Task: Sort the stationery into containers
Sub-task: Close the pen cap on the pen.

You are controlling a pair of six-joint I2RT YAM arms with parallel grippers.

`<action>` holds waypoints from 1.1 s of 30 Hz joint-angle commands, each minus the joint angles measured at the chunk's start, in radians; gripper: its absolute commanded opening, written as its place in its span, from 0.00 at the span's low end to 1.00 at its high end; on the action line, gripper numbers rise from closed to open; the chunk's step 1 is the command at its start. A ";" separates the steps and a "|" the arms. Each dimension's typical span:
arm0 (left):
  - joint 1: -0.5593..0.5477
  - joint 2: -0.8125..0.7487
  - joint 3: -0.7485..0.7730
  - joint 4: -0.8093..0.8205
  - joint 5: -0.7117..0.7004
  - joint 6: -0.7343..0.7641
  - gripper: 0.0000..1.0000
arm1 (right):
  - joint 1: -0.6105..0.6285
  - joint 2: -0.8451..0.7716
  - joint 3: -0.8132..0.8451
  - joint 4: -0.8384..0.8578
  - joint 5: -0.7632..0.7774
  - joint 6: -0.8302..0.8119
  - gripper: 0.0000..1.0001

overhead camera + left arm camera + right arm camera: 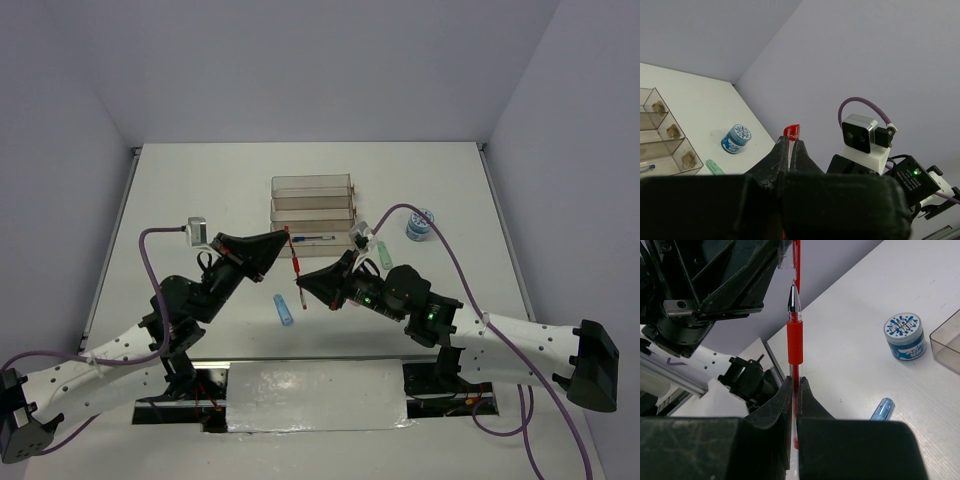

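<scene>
My right gripper (303,283) (795,381) is shut on the barrel of a red pen (794,340), which it holds above the table with the bare tip pointing at my left gripper. My left gripper (286,238) (790,141) is shut on the pen's clear, red-topped cap (792,132), held just off the tip (796,255). The clear stepped rack of trays (312,185) stands behind both grippers. A blue pen (315,239) lies in its nearest tray. A blue-white lidded tub sits to the rack's right.
A blue stick (285,309) (882,409) lies on the table in front of the grippers. A green stick (383,254) (715,167) lies right of the rack. The tray ends show in the left wrist view (665,135). A white sheet (315,395) lies at the near edge.
</scene>
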 commanded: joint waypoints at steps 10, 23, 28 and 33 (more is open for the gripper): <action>0.003 0.001 0.015 0.060 0.037 0.026 0.00 | -0.003 0.009 0.088 0.003 0.014 -0.018 0.00; 0.003 0.000 0.004 0.066 0.057 0.026 0.00 | -0.012 0.014 0.094 0.006 0.023 -0.021 0.00; 0.003 -0.002 -0.013 0.074 0.061 0.014 0.00 | -0.024 -0.017 0.101 -0.007 0.050 -0.037 0.00; 0.003 0.008 -0.039 0.104 0.076 -0.023 0.00 | -0.049 -0.022 0.124 -0.005 0.053 -0.056 0.00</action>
